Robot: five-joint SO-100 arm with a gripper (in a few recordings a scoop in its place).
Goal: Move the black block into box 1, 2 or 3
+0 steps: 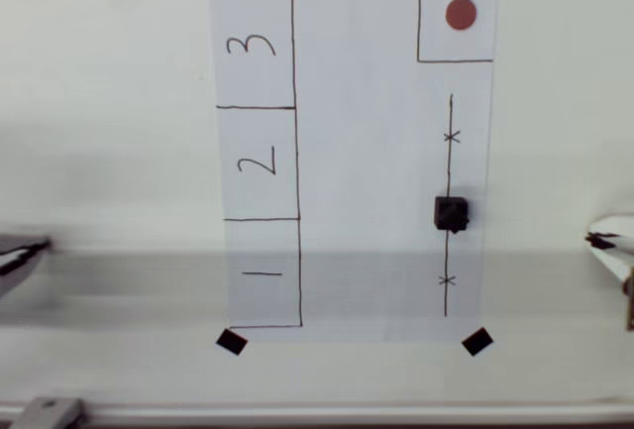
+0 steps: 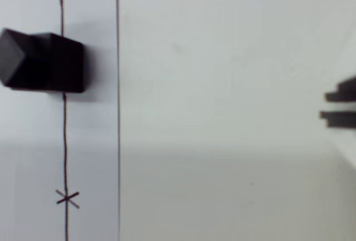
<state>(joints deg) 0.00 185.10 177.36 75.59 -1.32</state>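
The black block (image 1: 451, 213) is a small matte cube sitting on the pen line at the right side of the white paper sheet (image 1: 367, 152), between two x marks. In the wrist view the black block (image 2: 43, 62) lies at the far left on that line. Box 2 (image 1: 258, 163) is the middle pen-drawn rectangle on the sheet's left side, with nothing in it. My gripper (image 1: 597, 241) pokes in at the right edge, off the paper and to the right of the block. Its dark fingertips (image 2: 339, 119) lie close together with nothing between them.
Box 3 (image 1: 253, 48) sits above box 2 and box 1 (image 1: 263, 272) below it. A square with a red dot (image 1: 461, 14) fills the sheet's top right corner. Black tape squares (image 1: 231, 341) pin the corners. A grey pointed part (image 1: 20, 254) juts in at the left edge.
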